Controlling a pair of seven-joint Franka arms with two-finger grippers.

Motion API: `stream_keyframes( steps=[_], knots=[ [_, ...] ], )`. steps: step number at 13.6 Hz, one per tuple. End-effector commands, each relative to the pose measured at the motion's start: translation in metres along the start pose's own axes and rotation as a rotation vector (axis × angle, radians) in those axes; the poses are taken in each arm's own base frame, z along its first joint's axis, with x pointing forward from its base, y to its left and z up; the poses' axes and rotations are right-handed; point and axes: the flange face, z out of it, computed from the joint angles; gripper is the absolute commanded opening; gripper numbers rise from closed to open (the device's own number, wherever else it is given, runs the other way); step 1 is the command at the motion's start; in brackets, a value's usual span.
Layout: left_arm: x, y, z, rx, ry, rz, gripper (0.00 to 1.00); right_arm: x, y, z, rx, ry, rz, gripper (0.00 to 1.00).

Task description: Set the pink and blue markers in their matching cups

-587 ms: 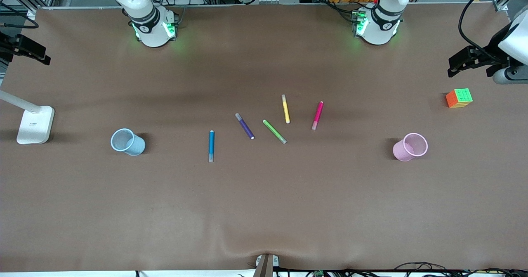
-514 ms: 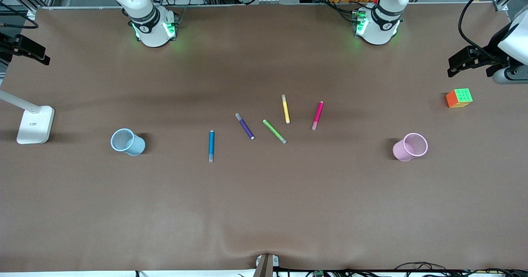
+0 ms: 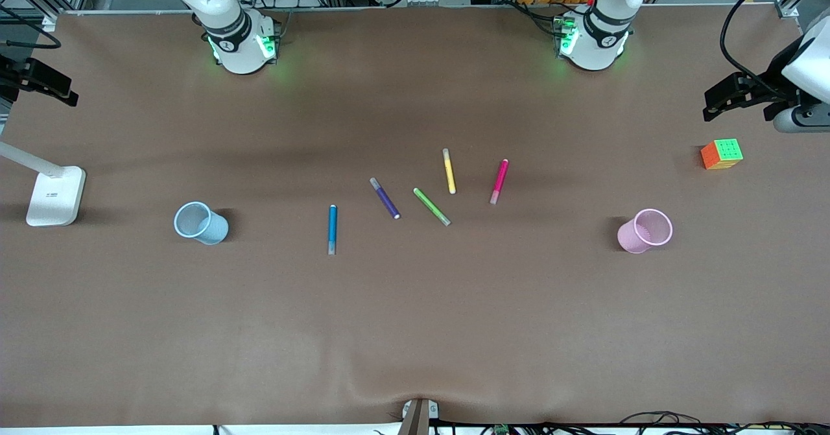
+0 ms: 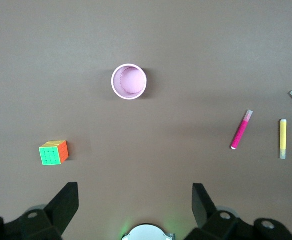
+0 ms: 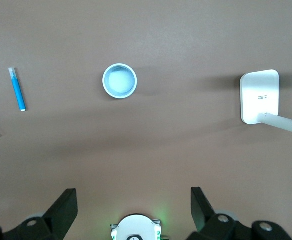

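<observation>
Blue marker (image 3: 332, 229), grey end toward camera.

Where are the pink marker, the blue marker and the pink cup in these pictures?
pink marker (image 3: 499, 181): front view, middle of its magenta barrel.
blue marker (image 3: 332, 227): front view, middle of its blue barrel.
pink cup (image 3: 631, 238): front view, on its outer side wall, below the rim.

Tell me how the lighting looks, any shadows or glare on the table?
Front view: soft, even light, no glare; broad dim bands cross the brown table, and the light pink mesh cup and light blue mesh cup cast short shadows. Left wrist view: the open left claw is dark, in silhouette. Right wrist view: likewise the open right claw.
</observation>
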Motion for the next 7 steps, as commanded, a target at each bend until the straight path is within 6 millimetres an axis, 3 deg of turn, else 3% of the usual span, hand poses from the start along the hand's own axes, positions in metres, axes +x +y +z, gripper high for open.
stream_keyframes(
  steps=[1,4,7],
  knots=[
    [0.012,0.007,0.006,-0.013,-0.025,0.019,1.0,0.001,-0.019,0.0,-0.008,0.015,-0.024,1.0],
    [0.016,0.018,0.02,-0.018,-0.059,0.036,1.0,0.002,-0.035,0.002,-0.01,0.007,-0.055,1.0],
    [0.028,0.049,0.046,-0.02,-0.109,0.061,1.0,0.004,-0.043,0.004,-0.009,0.003,-0.073,1.0]
  ],
)
